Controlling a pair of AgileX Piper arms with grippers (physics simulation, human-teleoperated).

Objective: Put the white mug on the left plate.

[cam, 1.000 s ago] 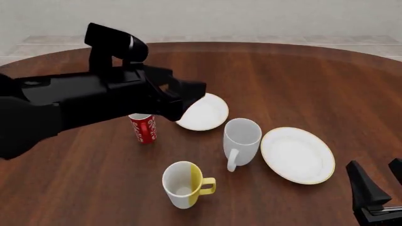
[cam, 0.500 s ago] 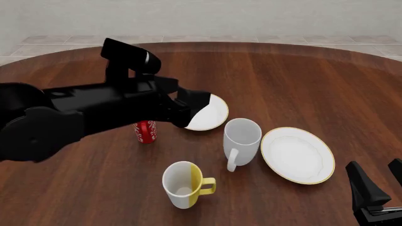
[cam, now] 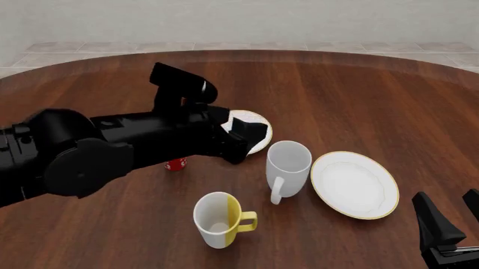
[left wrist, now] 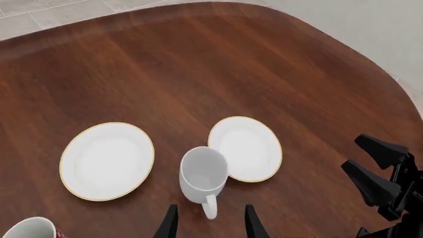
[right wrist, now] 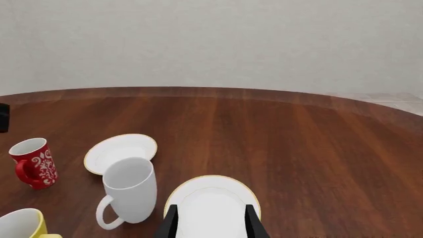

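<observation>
Your left claw [cam: 241, 143] hung above the surface [cam: 359, 101], its fingers spread apart with nothing between them, just left of the white mug [cam: 288, 168] and partly over the near edge of the left plate [cam: 254, 128]. In the left wrist view the two fingertips [left wrist: 170, 224] stood on either side of the mug's handle, short of the mug [left wrist: 203, 175] and not touching it.

The mug stood upright near the middle of the surface, its handle turned toward the near edge. It sat between the two plates: the left plate just beyond it toward the far-left, the wider plate [cam: 354, 184] just beside it toward the right edge. It did not rest on either plate.

A half-yellow mug [cam: 217, 219] stood upright closer to the near edge, handle pointing right. A red patterned cup [cam: 176, 163] showed only in part beneath your left arm; the right wrist view showed it [right wrist: 34, 162] upright, left of the small plate.

Your right claw [cam: 449, 221] sat low at the near right corner, fingers parted and empty, well apart from the mug.
</observation>
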